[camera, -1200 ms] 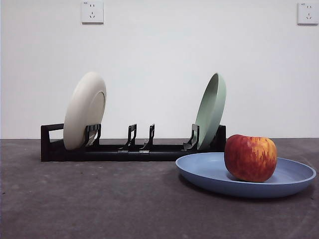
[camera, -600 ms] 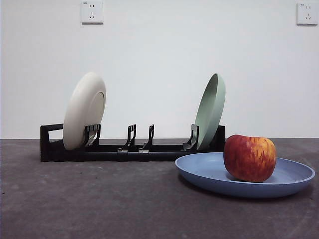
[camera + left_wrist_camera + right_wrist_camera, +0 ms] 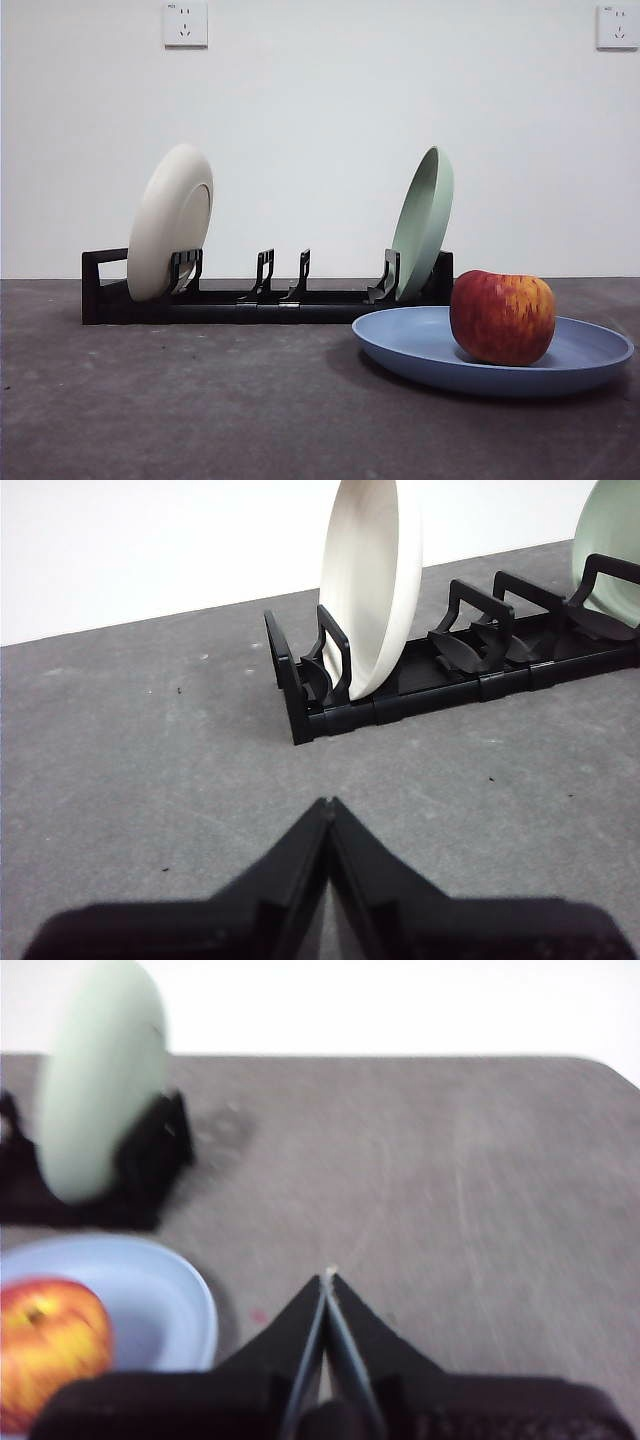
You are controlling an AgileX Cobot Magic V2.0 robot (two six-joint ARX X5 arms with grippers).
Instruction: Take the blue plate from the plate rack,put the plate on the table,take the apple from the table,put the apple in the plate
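Both pincers pressed together, empty — apple sits in the plate, lower right; right pincer nearer, left pincer by the rack.

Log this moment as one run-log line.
apple: in blue plate | plate: on table | left gripper: shut, empty | right gripper: shut, empty
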